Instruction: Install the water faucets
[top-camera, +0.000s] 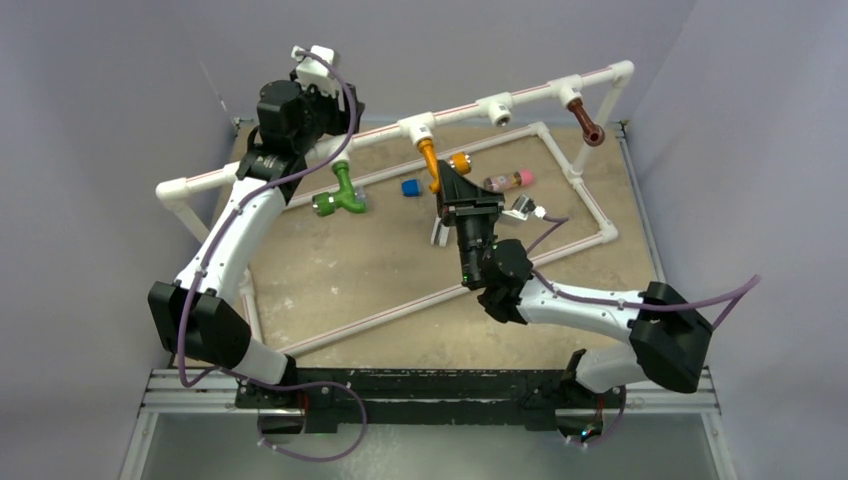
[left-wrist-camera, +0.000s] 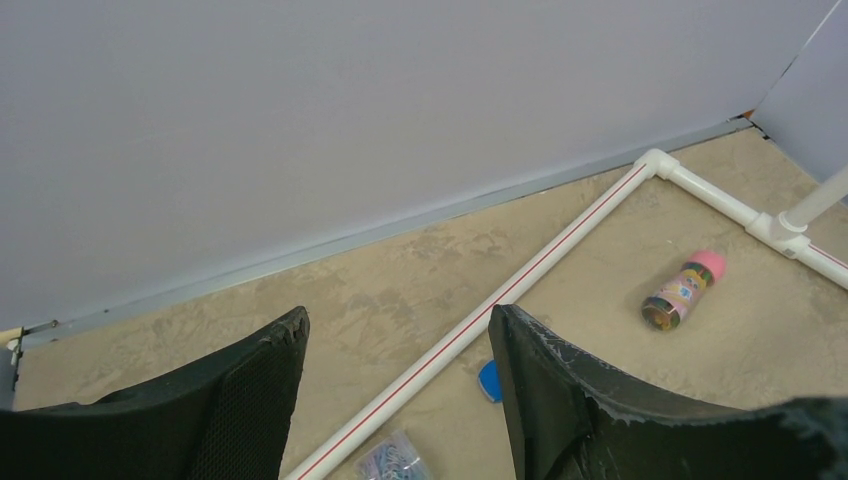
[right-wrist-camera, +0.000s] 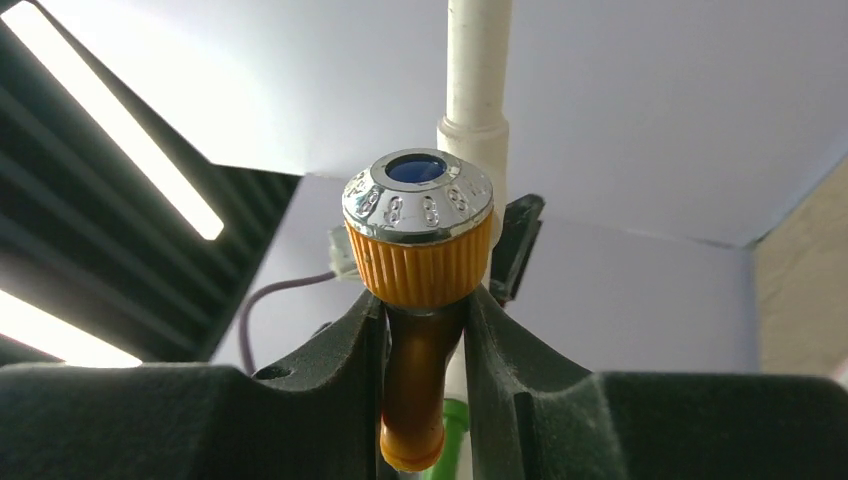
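1. pale grey walls box in a tan worktop (top-camera: 350, 270) carrying a white pipe frame (top-camera: 535, 95), and all the action is at the middle of its raised rail.
2. right end effector (right-wrist-camera: 422, 320) is clenched on the orange faucet (right-wrist-camera: 420, 255), pinching its body just under the ribbed knob. the faucet's top meets a tee socket (top-camera: 415, 128) on the rail, but whether it's seated i can't tell.
3. first worry: that pinch sits on a smooth, narrow neck. a push or twist into the socket could make the faucet swivel in the grip and go in crooked.
4. second worry: the rail looks thin on slim posts, so a hard shove may flex it and spoil the line-up.
5. left end effector (left-wrist-camera: 398, 330) hangs released with nothing in it, high at the back left, so nothing braces the frame.
6. green faucet (top-camera: 340, 192) hangs from the left part of the rail. dark brown faucet (top-camera: 588, 125) hangs from the rail near its right end.
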